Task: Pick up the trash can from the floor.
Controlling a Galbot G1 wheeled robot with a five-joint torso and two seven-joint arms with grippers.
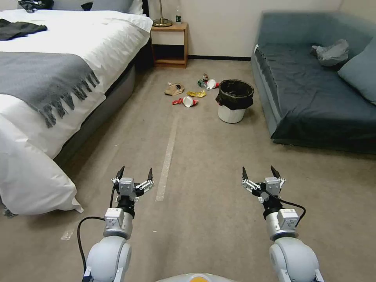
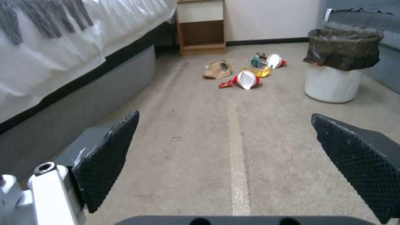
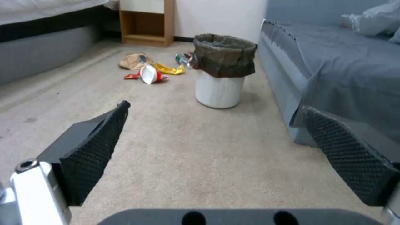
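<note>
Head view is showing me the trash can (image 1: 235, 101) standing upright on the floor (image 1: 203, 164) beside the sofa (image 1: 313, 94), well ahead. I'm holding left gripper (image 1: 133, 173) and right gripper (image 1: 260, 172) low, fingers spread, grasping nothing; approach and lift are remaining.

Hotel-type bedroom: made bed (image 1: 58, 58) w/ grey throw, nightstand (image 1: 169, 44), blue sofa (image 1: 313, 90), carpet floor (image 1: 203, 176).

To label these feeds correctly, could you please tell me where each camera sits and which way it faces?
Head view: high, looking down the beige carpet floor; both arms, left gripper and right gripper open.
Left wrist view: low, facing forward between its jaws.
Right wrist view: likewise.
All share the small round white plastic trash can with black liner.
</note>
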